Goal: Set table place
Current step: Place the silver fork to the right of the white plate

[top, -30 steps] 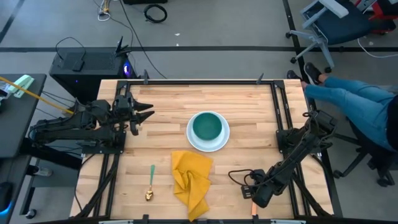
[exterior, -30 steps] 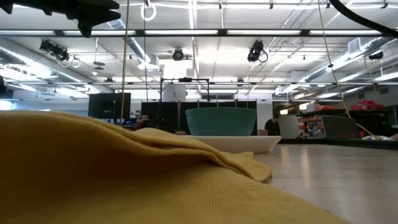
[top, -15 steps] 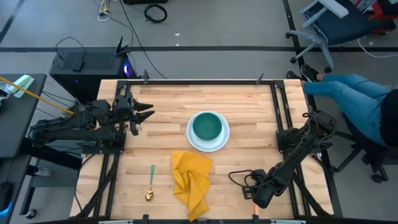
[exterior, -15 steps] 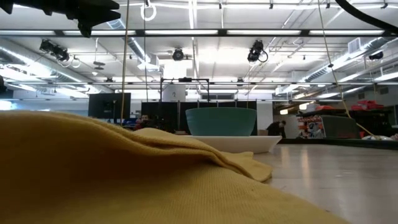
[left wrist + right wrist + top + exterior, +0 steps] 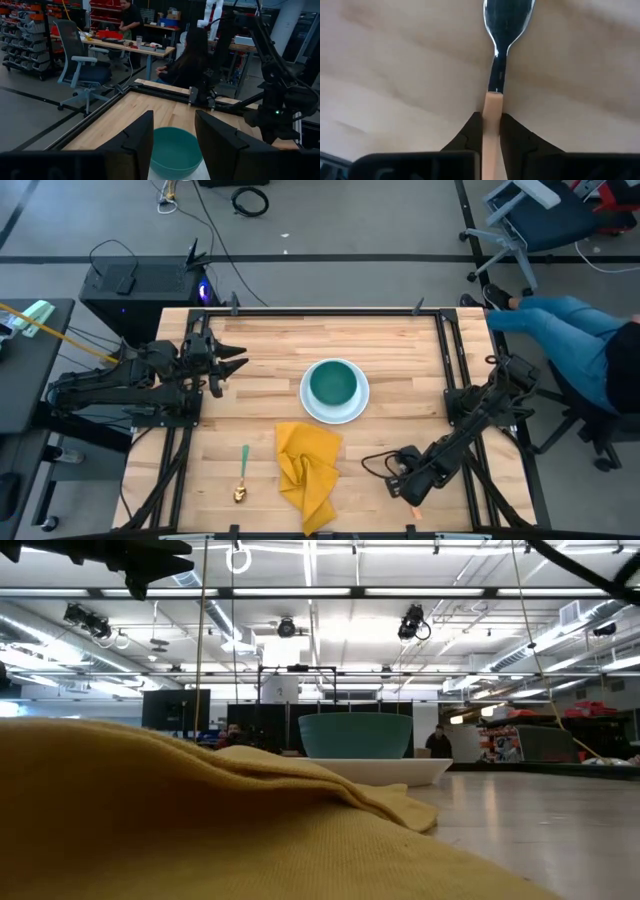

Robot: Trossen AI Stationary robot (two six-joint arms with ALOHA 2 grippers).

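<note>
A teal bowl point(image 5: 335, 383) stands on a white plate point(image 5: 335, 412) in the middle of the table point(image 5: 400, 345). A crumpled yellow napkin point(image 5: 307, 470) lies toward the near edge. Left of it lies a spoon point(image 5: 242, 475) with a green handle and a gold bowl. My right gripper point(image 5: 411, 498) is low over the near right of the table. It is shut on a utensil point(image 5: 496, 60) with a peach handle and a shiny metal head. My left gripper point(image 5: 236, 360) hovers open at the far left, pointing at the bowl point(image 5: 175, 150). My right gripper pinches the utensil's peach handle point(image 5: 493, 102) between its two fingers point(image 5: 517, 135), close to where the metal neck begins. The fingers come from above. The handle runs forward between them, and its other end point(image 5: 415, 511) sticks out toward the near edge. Whether the utensil is off the table I cannot tell.
Black rails point(image 5: 450, 350) run along the table's edges. A person's legs in jeans point(image 5: 570, 330) reach in beside the right edge. Bare wood lies right of the plate and along the far edge. In the low view the napkin point(image 5: 200, 820) fills the foreground.
My right gripper has shifted a little toward the table's left and far edges, and the arm's cable loop has moved with it. The person's legs at the right have shifted.
</note>
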